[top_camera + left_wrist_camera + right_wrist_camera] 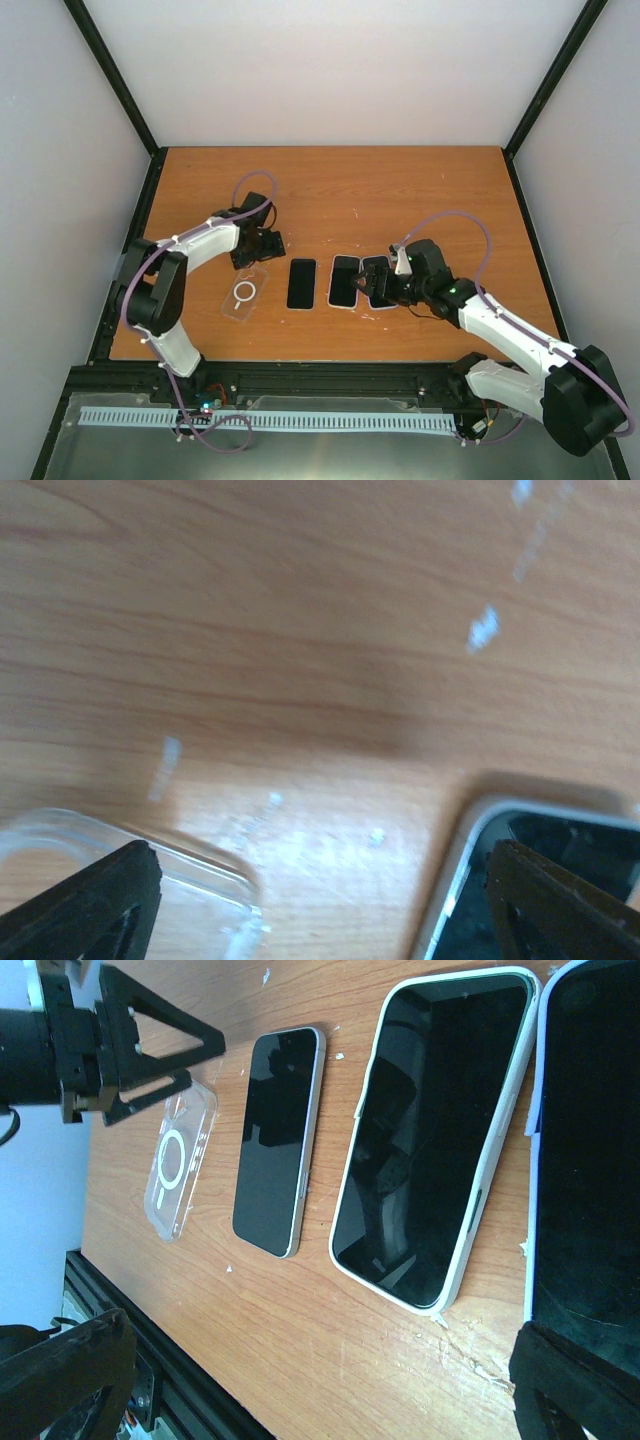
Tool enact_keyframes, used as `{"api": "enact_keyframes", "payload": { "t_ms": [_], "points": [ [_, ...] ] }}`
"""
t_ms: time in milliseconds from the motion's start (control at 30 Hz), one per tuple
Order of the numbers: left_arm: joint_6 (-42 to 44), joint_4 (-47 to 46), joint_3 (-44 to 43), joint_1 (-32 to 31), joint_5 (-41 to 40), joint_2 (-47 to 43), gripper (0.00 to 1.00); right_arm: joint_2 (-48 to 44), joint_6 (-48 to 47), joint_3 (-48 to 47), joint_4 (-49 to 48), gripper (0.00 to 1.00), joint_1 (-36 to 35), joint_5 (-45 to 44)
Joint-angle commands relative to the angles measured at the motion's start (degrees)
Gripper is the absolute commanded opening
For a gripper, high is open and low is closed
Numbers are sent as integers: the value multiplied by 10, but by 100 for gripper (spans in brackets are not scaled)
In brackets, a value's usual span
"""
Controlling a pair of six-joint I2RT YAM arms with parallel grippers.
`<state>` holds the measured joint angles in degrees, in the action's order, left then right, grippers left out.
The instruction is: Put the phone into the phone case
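Observation:
The clear phone case (243,292) with a white ring lies flat at the left of the table. Just to its right lies the bare dark phone (301,283). My left gripper (262,243) hovers low over their far ends, open and holding nothing. In the left wrist view a corner of the case (110,845) shows by the left finger and a corner of the phone (560,845) by the right one. My right gripper (385,283) is open over the cased phones. Its wrist view shows the case (180,1170) and the phone (280,1140).
A phone in a white case (344,281) (435,1140) lies right of the bare phone. A second cased phone (377,283) (590,1160) lies beside it, partly under my right gripper. The black frame rail (300,375) runs along the near table edge.

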<state>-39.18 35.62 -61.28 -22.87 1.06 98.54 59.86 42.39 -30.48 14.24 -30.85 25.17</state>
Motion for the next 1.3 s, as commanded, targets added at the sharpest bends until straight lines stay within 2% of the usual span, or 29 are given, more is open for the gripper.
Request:
{"api": "enact_keyframes", "payload": {
  "t_ms": [0, 167, 300, 500, 700, 833, 1100, 1267],
  "points": [
    [-37, 37, 1, 28, -90, -61, 96, -12, -8, -4, 5, 100, -4, -14],
    [-42, 45, 68, 77, -61, -117, 99, -4, -4, -2, -9, 100, -4, -5],
    [-24, 61, 99, 81, -70, -126, 100, -1, -4, -4, -11, 100, -4, -4],
    [-27, 53, 128, 85, -27, -114, 99, -6, -1, -3, -11, 100, -4, -3],
    [-30, 30, 169, 83, 36, -147, 99, -12, 3, 2, -10, 100, -4, -7],
    [-48, 24, 186, 61, 59, -155, 99, -7, 6, 1, -17, 100, -4, -4],
    [-100, 14, 189, -27, 81, -164, 99, -5, 9, 2, -17, 100, -5, -8],
    [-106, 28, 160, -76, 41, -130, 99, -3, 11, 2, -16, 100, -5, -7]
  ]
}}
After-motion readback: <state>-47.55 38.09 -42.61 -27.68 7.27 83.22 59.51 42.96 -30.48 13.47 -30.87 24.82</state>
